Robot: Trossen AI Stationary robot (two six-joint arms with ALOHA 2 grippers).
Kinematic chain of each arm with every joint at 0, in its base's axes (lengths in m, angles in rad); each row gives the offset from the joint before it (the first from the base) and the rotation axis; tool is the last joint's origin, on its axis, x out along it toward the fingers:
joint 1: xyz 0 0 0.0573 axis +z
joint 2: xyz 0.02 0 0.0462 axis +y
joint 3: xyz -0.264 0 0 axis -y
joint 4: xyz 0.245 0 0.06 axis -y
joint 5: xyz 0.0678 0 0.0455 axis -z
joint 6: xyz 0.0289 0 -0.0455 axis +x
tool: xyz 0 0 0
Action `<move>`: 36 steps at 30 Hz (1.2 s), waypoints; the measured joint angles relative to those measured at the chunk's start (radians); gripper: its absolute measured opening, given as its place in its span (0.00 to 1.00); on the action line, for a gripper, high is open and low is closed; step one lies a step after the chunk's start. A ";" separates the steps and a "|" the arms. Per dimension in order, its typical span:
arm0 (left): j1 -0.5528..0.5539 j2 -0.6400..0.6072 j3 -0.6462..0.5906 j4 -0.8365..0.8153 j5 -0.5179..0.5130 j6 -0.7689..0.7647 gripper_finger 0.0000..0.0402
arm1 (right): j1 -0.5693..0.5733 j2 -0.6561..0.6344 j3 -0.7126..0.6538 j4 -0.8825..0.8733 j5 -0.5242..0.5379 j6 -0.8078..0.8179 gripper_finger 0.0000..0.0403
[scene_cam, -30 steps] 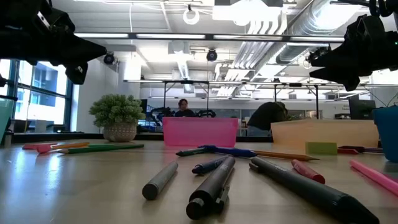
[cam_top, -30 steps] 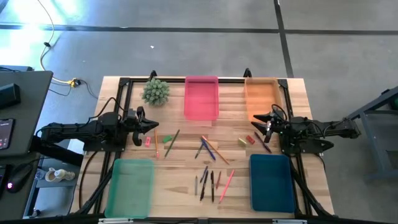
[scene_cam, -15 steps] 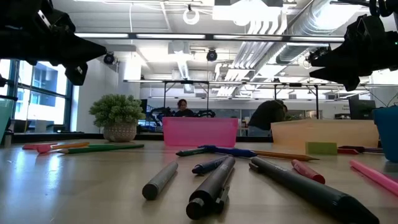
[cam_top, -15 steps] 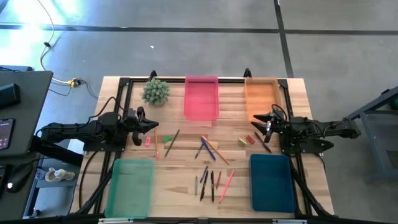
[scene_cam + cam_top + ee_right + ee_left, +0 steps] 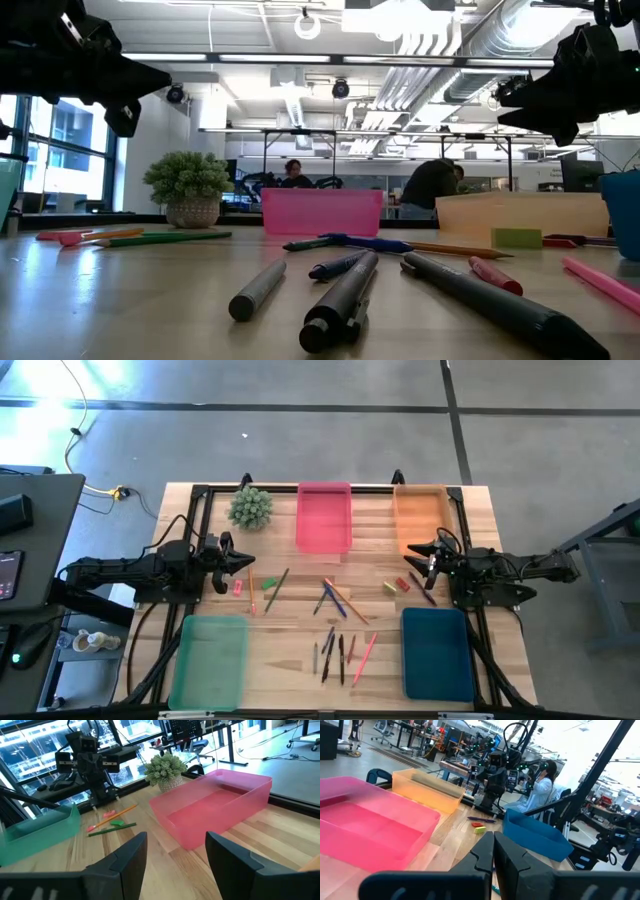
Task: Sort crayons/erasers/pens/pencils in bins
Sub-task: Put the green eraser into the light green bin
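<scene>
Polished concrete floor surrounds a pale wooden table seen from straight above, with a desk at nine o'clock. At the table's left edge the left gripper hangs above the wood with its fingers pressed together and nothing between them; just past its tips lie a pink-red eraser, an orange-tan pencil, a small green eraser and a dark green pencil. A light green bin sits at seven o'clock and a potted plant at eleven. A pink bin stands at twelve o'clock, with loose pens and pencils scattered at centre. An orange bin holds one o'clock and a teal-blue bin five. At three o'clock the right gripper hovers with fingers partly open and empty, near a yellow-green eraser and a red one.
</scene>
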State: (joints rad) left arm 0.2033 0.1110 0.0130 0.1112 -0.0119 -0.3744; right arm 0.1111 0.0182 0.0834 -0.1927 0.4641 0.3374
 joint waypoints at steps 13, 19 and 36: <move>0.000 0.000 0.000 -0.051 0.000 0.000 0.12 | 0.000 0.000 0.000 0.000 0.000 0.002 0.48; 0.000 0.003 0.000 -0.100 -0.026 0.000 0.32 | 0.000 0.000 0.000 0.000 0.000 0.001 0.48; 0.000 0.003 0.005 -0.010 -0.068 -0.093 0.55 | 0.000 0.000 0.000 0.000 0.000 0.000 0.48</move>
State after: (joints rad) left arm 0.2031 0.1139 0.0177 0.1009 -0.0794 -0.4677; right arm 0.1109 0.0182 0.0834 -0.1926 0.4641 0.3373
